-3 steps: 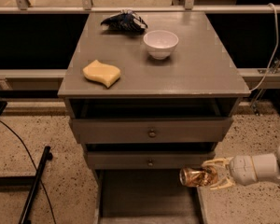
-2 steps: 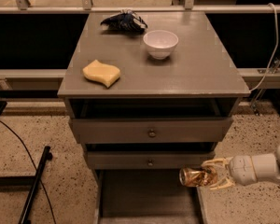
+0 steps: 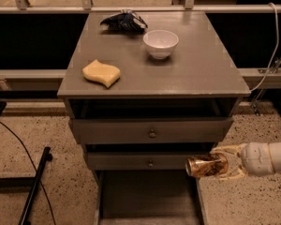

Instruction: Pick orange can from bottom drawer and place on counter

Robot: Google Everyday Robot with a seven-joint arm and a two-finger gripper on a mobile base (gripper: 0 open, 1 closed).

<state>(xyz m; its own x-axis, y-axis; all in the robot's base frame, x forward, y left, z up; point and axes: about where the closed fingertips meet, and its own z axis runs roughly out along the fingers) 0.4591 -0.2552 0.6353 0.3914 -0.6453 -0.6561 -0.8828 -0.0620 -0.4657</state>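
My gripper grips small shiny orange-gold can, out of deep grey bottom drawer below-left. Left: lift onto flat grey counter above me.

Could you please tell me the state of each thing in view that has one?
gripper, shut on the orange can, at the right side of the bottom drawer.
orange can, held on its side, out of the drawer.
bottom drawer, pulled open.
top drawer, partly pulled out.
white bowl, upright on the counter.
sponge, lying flat on the counter.
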